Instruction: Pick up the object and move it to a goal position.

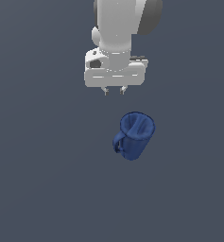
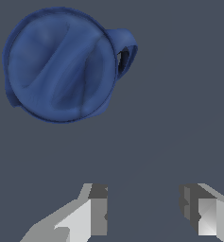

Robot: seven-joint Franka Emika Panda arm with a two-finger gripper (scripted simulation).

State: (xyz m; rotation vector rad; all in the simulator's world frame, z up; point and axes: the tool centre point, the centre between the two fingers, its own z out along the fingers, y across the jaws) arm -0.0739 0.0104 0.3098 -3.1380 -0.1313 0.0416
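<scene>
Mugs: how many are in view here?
1. The dark blue mug stands upright on the floor, below the open claw in the exterior view, offset toward that view's right; nothing seems hidden.

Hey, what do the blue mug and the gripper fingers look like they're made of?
The mug is a dark blue simulator render: its faceted, softly shaded surface suggests glazed ceramic or plastic, and I can't tell which. The gripper is open and apart from the mug; its fingers look like matte light grey metal or hard plastic with darker grey inner pads.
</scene>
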